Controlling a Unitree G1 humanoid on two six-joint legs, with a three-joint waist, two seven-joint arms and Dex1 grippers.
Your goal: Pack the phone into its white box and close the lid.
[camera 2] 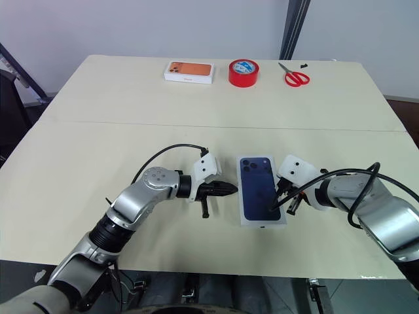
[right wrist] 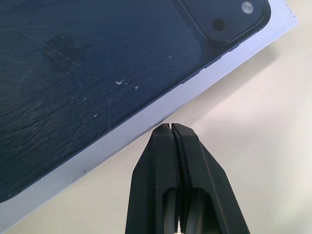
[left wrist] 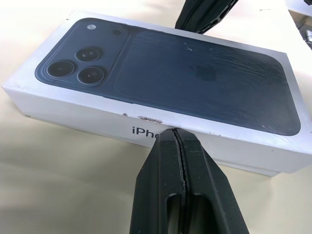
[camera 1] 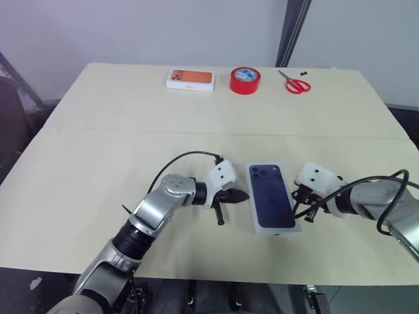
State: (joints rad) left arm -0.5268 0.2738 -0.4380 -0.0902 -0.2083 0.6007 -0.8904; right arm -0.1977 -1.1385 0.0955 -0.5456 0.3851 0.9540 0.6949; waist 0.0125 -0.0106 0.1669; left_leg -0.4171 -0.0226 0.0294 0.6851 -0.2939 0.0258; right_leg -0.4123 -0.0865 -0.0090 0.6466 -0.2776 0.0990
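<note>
The lid, white with a dark blue phone pictured on its top, lies flat on the table in front of me, seated over the white box. The box's tray and the phone are hidden beneath it. My left gripper is shut, its tip level with the lid's left long side and very close to it. My right gripper is shut too, its tip at the lid's right long edge, near the middle. Neither gripper holds anything.
At the table's far edge lie a white box picturing an orange phone, a red tape roll and red-handled scissors. A seam crosses the tabletop between them and the lid.
</note>
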